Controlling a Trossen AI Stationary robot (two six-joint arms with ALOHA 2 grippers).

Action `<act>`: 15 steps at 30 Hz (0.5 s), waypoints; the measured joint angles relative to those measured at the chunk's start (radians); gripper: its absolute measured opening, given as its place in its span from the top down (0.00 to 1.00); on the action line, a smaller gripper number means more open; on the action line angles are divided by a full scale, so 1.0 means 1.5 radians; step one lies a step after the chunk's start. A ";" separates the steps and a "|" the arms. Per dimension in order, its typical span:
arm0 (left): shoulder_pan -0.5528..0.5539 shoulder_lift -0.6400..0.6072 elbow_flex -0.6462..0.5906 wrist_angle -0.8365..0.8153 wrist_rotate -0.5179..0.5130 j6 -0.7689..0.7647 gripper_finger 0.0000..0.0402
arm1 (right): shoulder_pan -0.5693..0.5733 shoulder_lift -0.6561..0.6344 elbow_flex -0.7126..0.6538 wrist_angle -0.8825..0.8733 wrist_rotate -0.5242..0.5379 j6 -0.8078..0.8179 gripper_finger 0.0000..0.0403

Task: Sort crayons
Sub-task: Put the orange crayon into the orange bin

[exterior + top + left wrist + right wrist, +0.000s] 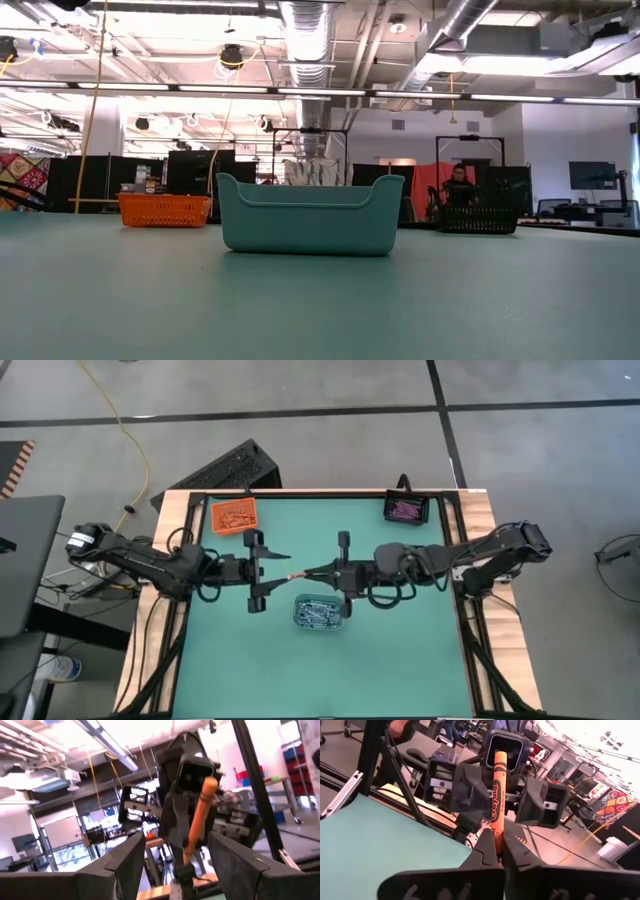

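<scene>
the right gripper [496,851] pinches one end of the orange crayon [497,797] above the table's middle, light, stiff, waxy and snappable, so the open left gripper [272,564] beyond should grip its free half gently.

Crowded centre, open table front

The two grippers, left [268,570] and right [322,571], face tip to tip, an orange crayon [297,574] bridging the gap; the teal tray [319,612] sits at their 6 o'clock.

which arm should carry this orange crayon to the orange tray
Left, probably. The right end effector is shut on the orange crayon, whose free end points into the open left end effector. The orange tray sits on the left arm's side.
</scene>
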 joint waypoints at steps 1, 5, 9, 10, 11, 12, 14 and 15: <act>0.005 0.000 0.000 0.006 0.001 -0.001 0.48 | -0.006 0.000 0.000 0.001 -0.011 0.000 1.00; 0.026 0.000 0.001 0.021 0.046 -0.012 0.48 | -0.027 0.003 0.000 0.006 -0.028 0.000 1.00; 0.039 0.011 0.022 0.003 0.067 -0.032 0.48 | -0.038 0.004 0.000 0.012 -0.044 0.000 1.00; 0.040 0.019 0.026 0.002 0.068 -0.031 0.48 | -0.040 0.004 0.000 0.016 -0.053 0.000 1.00; 0.040 0.029 0.030 0.001 0.069 -0.031 0.48 | -0.040 0.004 0.000 0.019 -0.059 0.001 1.00; 0.040 0.039 0.038 -0.001 0.070 -0.031 0.48 | -0.040 0.004 0.000 0.022 -0.059 0.003 1.00; 0.039 0.061 0.052 -0.001 0.072 -0.030 0.49 | -0.040 0.004 0.000 0.023 -0.059 0.004 1.00; 0.039 0.072 0.060 0.000 0.073 -0.029 0.50 | -0.040 0.004 0.000 0.024 -0.059 0.005 1.00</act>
